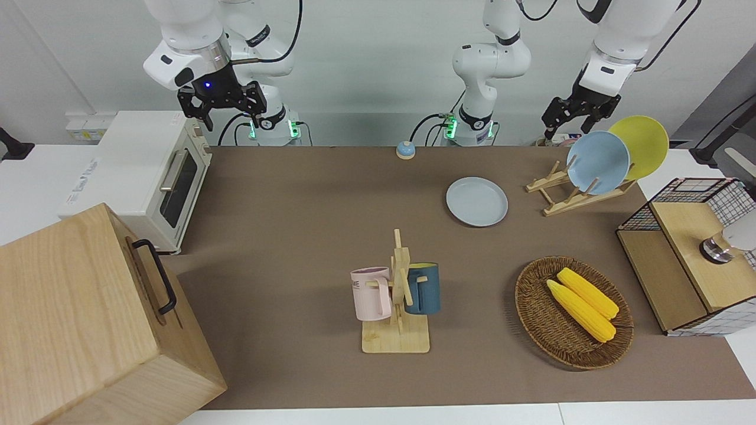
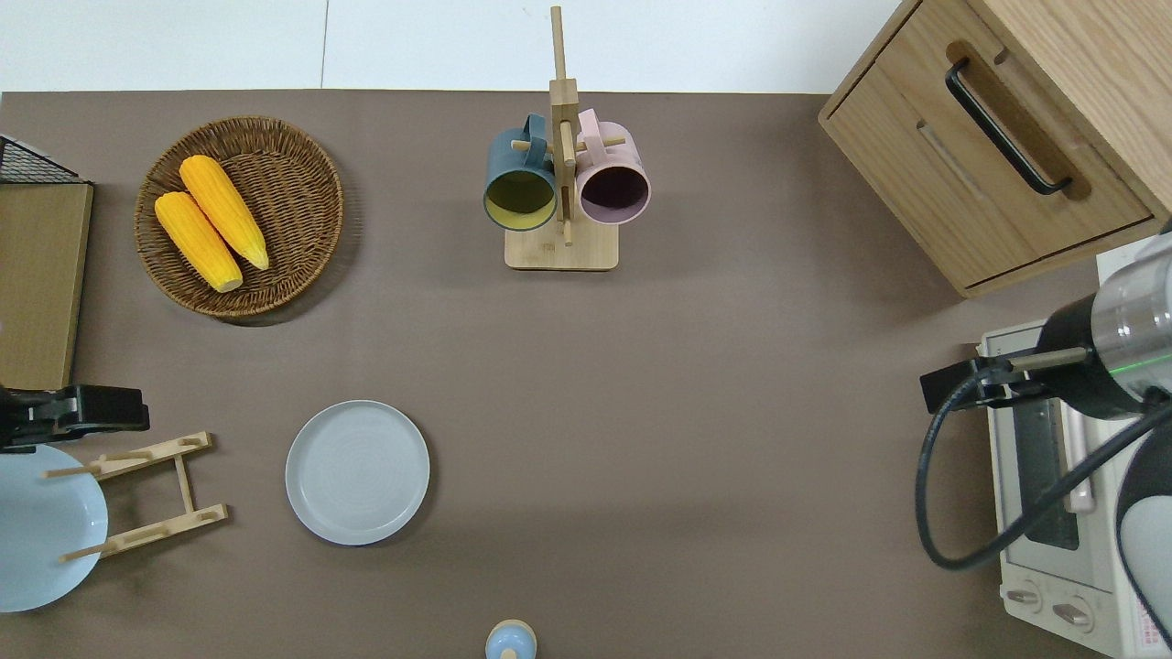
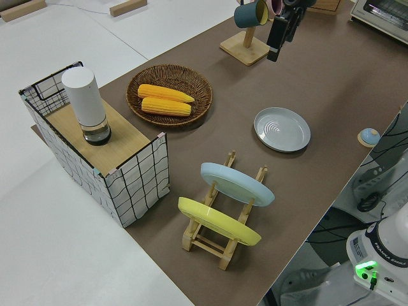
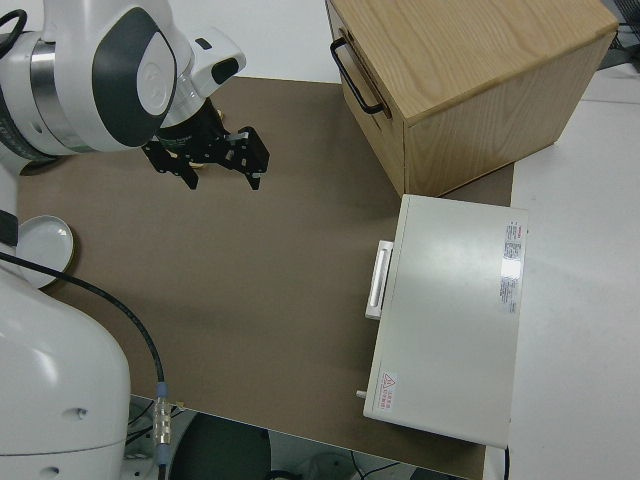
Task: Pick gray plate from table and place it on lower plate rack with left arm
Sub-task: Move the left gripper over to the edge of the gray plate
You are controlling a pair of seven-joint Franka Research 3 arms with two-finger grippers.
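The gray plate [image 1: 476, 201] lies flat on the brown table [image 1: 295, 236], also in the overhead view [image 2: 357, 471] and the left side view [image 3: 282, 129]. The light-wood plate rack [image 1: 558, 198] stands beside it toward the left arm's end of the table and holds a sky-blue plate [image 1: 598, 162] and a yellow plate [image 1: 645, 143] on edge. Its pegs nearest the gray plate are free [image 2: 156, 485]. My left gripper [image 1: 572, 125] [image 2: 78, 414] is open and empty, up in the air over the table by the rack. My right arm is parked, its gripper [image 1: 231, 118] open.
A mug stand [image 1: 397, 336] with a pink and a dark blue mug stands mid-table. A wicker basket [image 1: 534, 319] holds two corn cobs. A wire-sided shelf [image 1: 679, 236], a toaster oven [image 1: 147, 177], a wooden drawer box [image 1: 77, 319] and a small blue bell [image 1: 405, 150] are also here.
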